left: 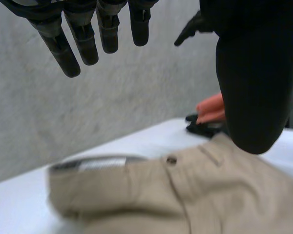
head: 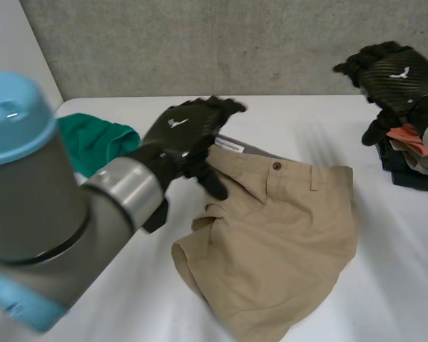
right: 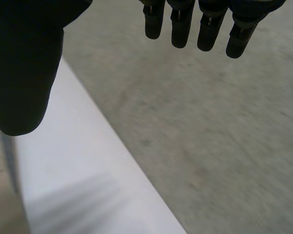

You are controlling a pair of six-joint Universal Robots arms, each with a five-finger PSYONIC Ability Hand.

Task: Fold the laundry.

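Desk (head: 399, 271) surface, white, takes up most of what I see from the head camera, with a grey concrete wall (head: 200, 43) behind its far edge. My left arm (head: 57, 214) comes in large from the near left corner.

Next in size are the tan shorts (head: 285, 242). They lie unfolded around the middle of the desk, waistband toward the wall and rumpled legs toward the near edge.

At the right edge sits a pile of clothes (head: 414, 171), dark pieces with a salmon one on top, well apart from the shorts. A green garment (head: 93, 139) is bunched at the far left, partly behind my left arm.

My left hand (head: 189, 135) hangs over the end of the waistband nearer that arm. Its wrist camera shows the fingers (left: 88, 44) straight and the thumb (left: 254, 87) held wide of them, with nothing between. The shorts (left: 185, 195) lie under its palm. The thumb tip does not touch the cloth.

My right hand (head: 396, 75) is raised above the pile. From its own wrist the fingers (right: 200, 29) hang straight, the thumb (right: 24, 63) is apart from them, and it holds nothing. Bare desk (right: 78, 161) and wall (right: 210, 146) lie beyond it.

Smallest are a white label (head: 228, 146) inside the waistband and a dark button (head: 277, 166) at its centre.
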